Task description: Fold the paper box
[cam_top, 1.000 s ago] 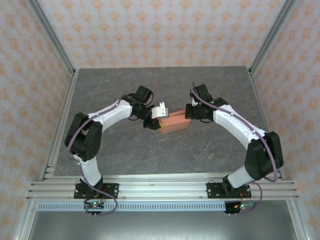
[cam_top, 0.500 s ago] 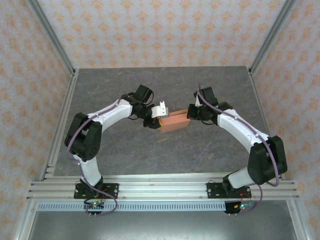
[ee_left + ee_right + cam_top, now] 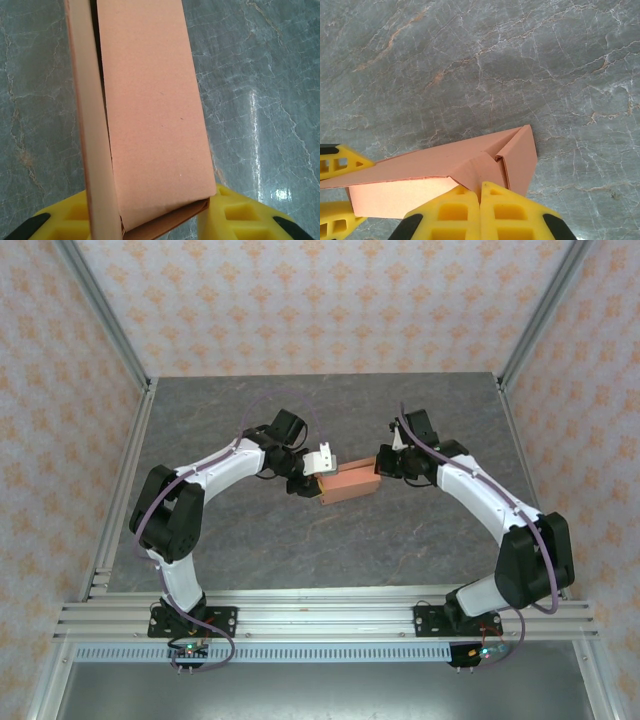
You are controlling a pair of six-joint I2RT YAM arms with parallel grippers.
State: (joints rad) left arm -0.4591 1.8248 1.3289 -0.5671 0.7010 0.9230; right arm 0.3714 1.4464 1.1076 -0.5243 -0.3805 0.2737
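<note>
Top external view: the paper box (image 3: 348, 483) is held up above the gray tabletop (image 3: 300, 410), near the middle, between the two arms. It is a small orange box with its long side lying across. The left gripper (image 3: 318, 480) is at the box's left end. The right gripper (image 3: 381, 466) is at the box's right end.

Left wrist view: the box (image 3: 150, 100) sticks out between the two yellow fingers (image 3: 235, 215). One finger is on each side of it, so the left gripper is holding the box. A long flap lies over the top, with a thin dark gap along one side.

Right wrist view: the right gripper (image 3: 481, 202) is closed, its two yellow fingers pressed together with nothing between them. Their tips are right up against the folded end of the box (image 3: 420, 172). I cannot tell if they push on it.
</note>
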